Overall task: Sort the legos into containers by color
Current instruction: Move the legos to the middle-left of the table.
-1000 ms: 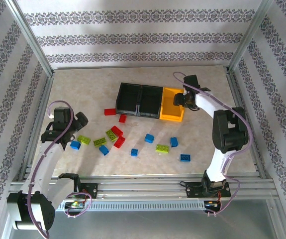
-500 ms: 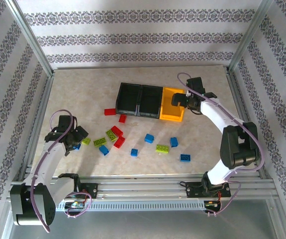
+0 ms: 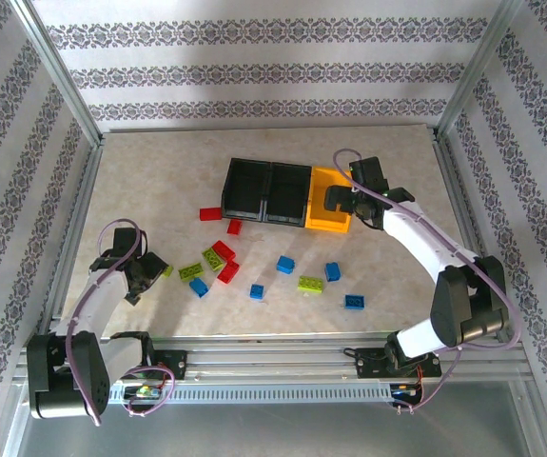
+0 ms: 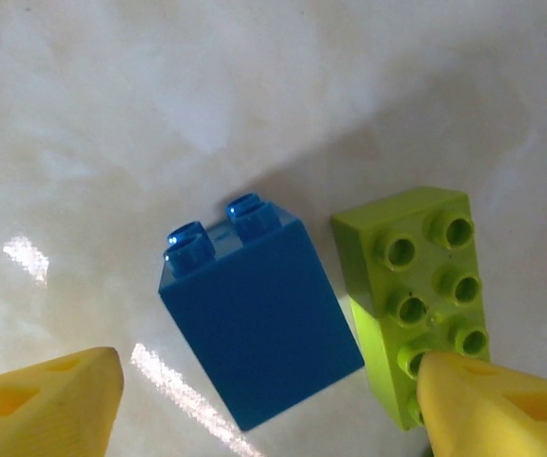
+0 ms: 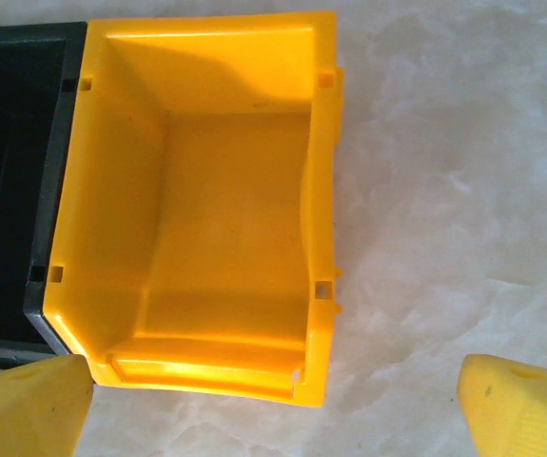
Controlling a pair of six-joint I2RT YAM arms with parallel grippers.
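Red, blue and lime legos lie scattered on the table's near half, among them a red brick (image 3: 223, 250), a blue brick (image 3: 284, 264) and a lime brick (image 3: 310, 284). My left gripper (image 3: 143, 275) is low and open. A blue brick (image 4: 254, 328) lies on its side between the yellow fingers (image 4: 49, 405), and a lime brick (image 4: 416, 295) touches the right finger. My left gripper (image 4: 268, 424) holds nothing. My right gripper (image 3: 336, 202) hangs open over the yellow bin (image 3: 327, 226). That yellow bin (image 5: 321, 190) is empty, and my right gripper (image 5: 273, 414) straddles its near end.
Two black bins (image 3: 247, 188) (image 3: 288, 193) join the yellow one in a row at the table's middle back. One black bin (image 5: 7, 181) looks empty. A metal frame rail (image 3: 273, 357) runs along the near edge, with patterned walls on the other sides.
My left gripper moved toward the near edge and came down over the blue brick. My right arm swung its elbow outward, and its gripper rose over the yellow bin.
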